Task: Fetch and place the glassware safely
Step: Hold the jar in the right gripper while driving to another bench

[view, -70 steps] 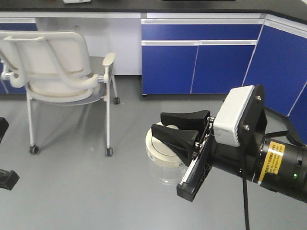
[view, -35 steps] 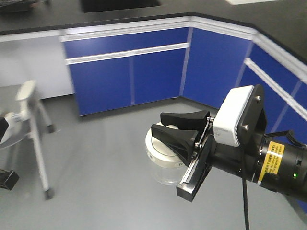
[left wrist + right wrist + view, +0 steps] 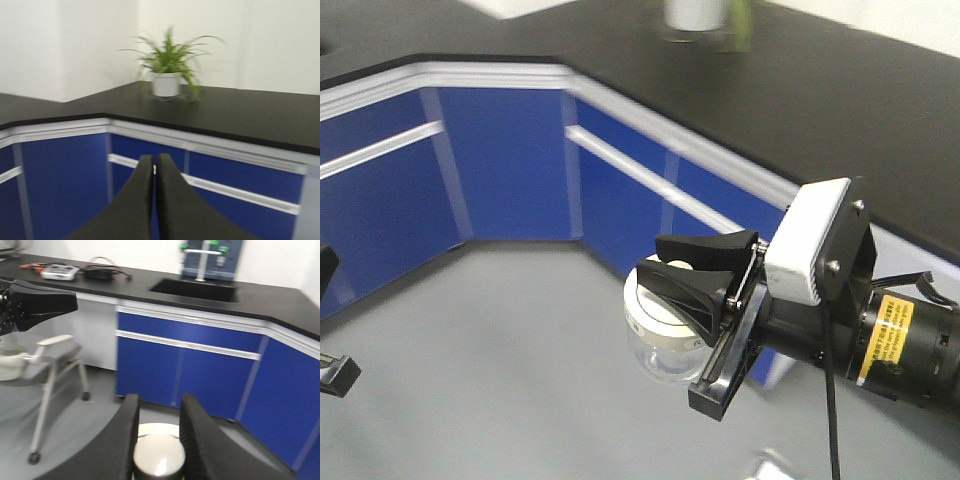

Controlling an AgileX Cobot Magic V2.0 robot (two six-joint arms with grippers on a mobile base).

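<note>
The glassware, a small clear jar [image 3: 667, 358] with a wide cream-white lid [image 3: 648, 316], hangs in the air above the grey floor. My right gripper [image 3: 650, 256] is shut on the lid's round knob [image 3: 159, 456], with one black finger on each side of it. The right wrist view shows the same right gripper [image 3: 160, 399] from above, the lid's rim just behind the knob. In the left wrist view my left gripper [image 3: 154, 159] has its fingers pressed together and holds nothing. Parts of the left arm [image 3: 334, 372] show at the left edge of the front view.
Blue cabinets [image 3: 510, 170] under a black countertop [image 3: 800, 90] form a corner ahead. A potted plant [image 3: 167, 75] stands on the counter. The right wrist view shows a sink [image 3: 192, 289], a white chair [image 3: 47, 352] and devices with cables [image 3: 60, 272].
The background has swept sideways: the white chair left the front view and the cabinet corner came in. My right gripper and the jar keep the same place in the frame.
</note>
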